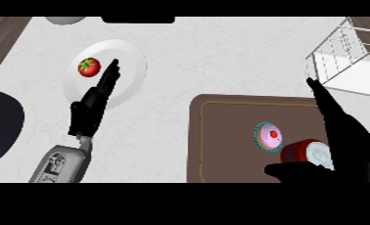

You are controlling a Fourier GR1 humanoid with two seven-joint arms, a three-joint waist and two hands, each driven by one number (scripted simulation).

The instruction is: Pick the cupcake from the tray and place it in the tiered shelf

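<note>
Pink-topped cupcake [271,136] sits untouched on the brown tray [224,141]; I'd curl my right hand [339,136], fingers apart, around its wrapper, avoiding the red can [303,153] beside it.

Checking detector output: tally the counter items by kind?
Food: 2, tomato and cupcake
Can: 1, red can
Holders: 3, plate, tray, tiered shelf
Total: 6

A white marbled tabletop [217,57] is seen from above, evenly lit; dark wooden flooring [11,31] is glimpsed at its upper-left corner.
</note>
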